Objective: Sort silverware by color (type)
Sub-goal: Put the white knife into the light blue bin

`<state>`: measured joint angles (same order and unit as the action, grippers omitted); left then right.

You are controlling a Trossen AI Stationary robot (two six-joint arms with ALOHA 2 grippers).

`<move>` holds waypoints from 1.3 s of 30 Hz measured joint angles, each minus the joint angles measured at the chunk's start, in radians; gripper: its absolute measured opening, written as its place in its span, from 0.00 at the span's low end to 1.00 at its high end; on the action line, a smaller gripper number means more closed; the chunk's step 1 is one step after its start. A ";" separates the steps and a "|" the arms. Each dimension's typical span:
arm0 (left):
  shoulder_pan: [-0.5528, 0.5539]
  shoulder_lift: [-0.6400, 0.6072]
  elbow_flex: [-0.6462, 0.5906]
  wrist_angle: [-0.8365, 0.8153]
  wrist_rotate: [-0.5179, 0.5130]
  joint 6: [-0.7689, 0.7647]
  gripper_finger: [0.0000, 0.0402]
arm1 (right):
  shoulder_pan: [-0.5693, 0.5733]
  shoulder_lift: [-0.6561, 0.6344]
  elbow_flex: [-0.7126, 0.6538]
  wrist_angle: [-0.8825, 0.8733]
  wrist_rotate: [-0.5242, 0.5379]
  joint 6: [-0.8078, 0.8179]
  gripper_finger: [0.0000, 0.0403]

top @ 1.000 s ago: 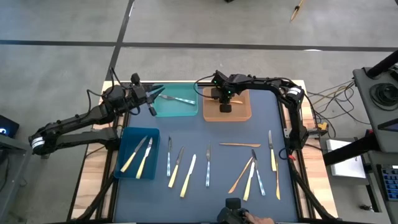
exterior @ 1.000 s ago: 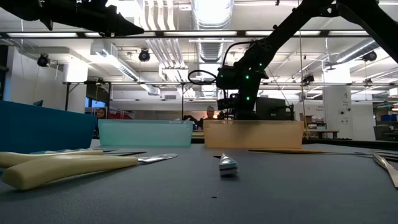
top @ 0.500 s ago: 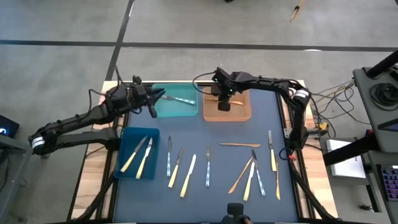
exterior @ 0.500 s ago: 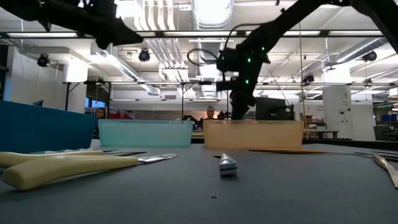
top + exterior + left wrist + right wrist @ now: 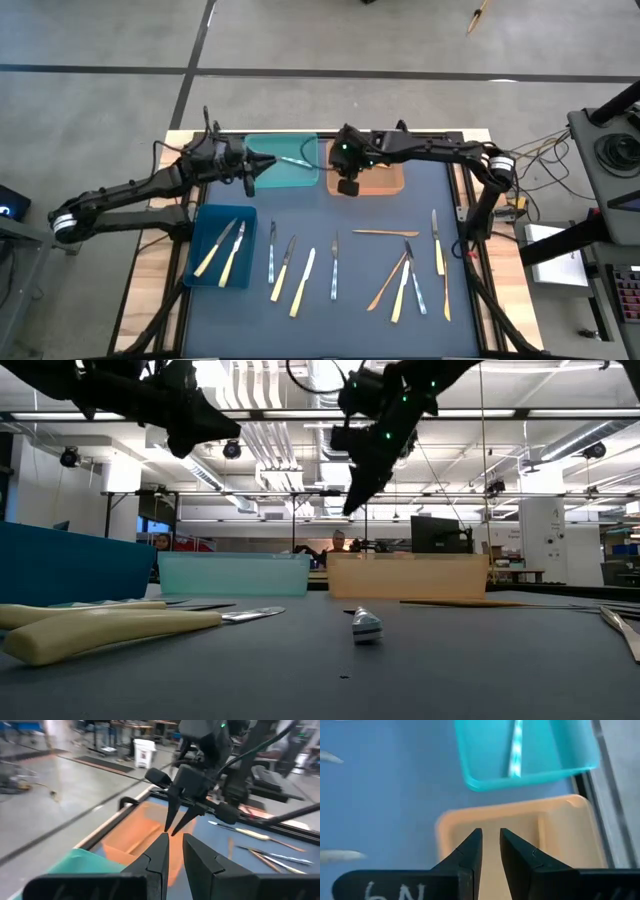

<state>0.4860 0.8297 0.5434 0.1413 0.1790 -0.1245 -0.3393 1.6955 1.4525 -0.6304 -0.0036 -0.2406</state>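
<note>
1. The silverware [image 5: 334, 267] lies mostly loose in a row along the near half of the blue mat [image 5: 370, 215], most handles running near to far; one tan piece [image 5: 385, 233] lies crosswise.
2. Two pale yellow pieces [image 5: 224, 251] rest in the dark blue bin [image 5: 200, 225], slanted; one silvery piece [image 5: 296, 161] lies at a slant in the teal bin [image 5: 262, 178].
3. Only the low view shows height: both grippers hang well above the bins, and a pale yellow knife [image 5: 110, 630] lies lengthwise in the foreground.
4. The right gripper [image 5: 347, 187] hovers over the orange bin [image 5: 388, 181], its fingers [image 5: 470, 851] close together with a narrow gap, holding nothing.
5. The left gripper [image 5: 250, 170] hangs at the teal bin's left edge, its fingers [image 5: 159, 854] likewise nearly together and empty.
</note>
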 joint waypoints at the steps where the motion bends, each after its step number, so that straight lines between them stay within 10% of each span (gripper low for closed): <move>1: -0.003 0.006 0.000 0.001 0.007 -0.007 0.09 | 0.019 -0.006 0.000 0.000 0.000 0.022 0.15; 19: -0.221 0.056 0.000 0.040 0.024 -0.009 0.09 | 0.302 -0.027 -0.001 -0.115 -0.005 0.419 0.15; 26: -0.226 0.056 0.000 0.042 0.024 0.010 0.09 | 0.345 -0.031 -0.001 -0.284 -0.223 0.807 0.20; 39: -0.226 0.056 0.000 0.043 0.024 0.015 0.09 | 0.474 -0.031 -0.002 -0.464 -0.232 1.030 0.30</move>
<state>0.2604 0.8856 0.5434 0.1844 0.2027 -0.1092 0.1348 1.6642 1.4509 -1.0944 -0.2359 0.7898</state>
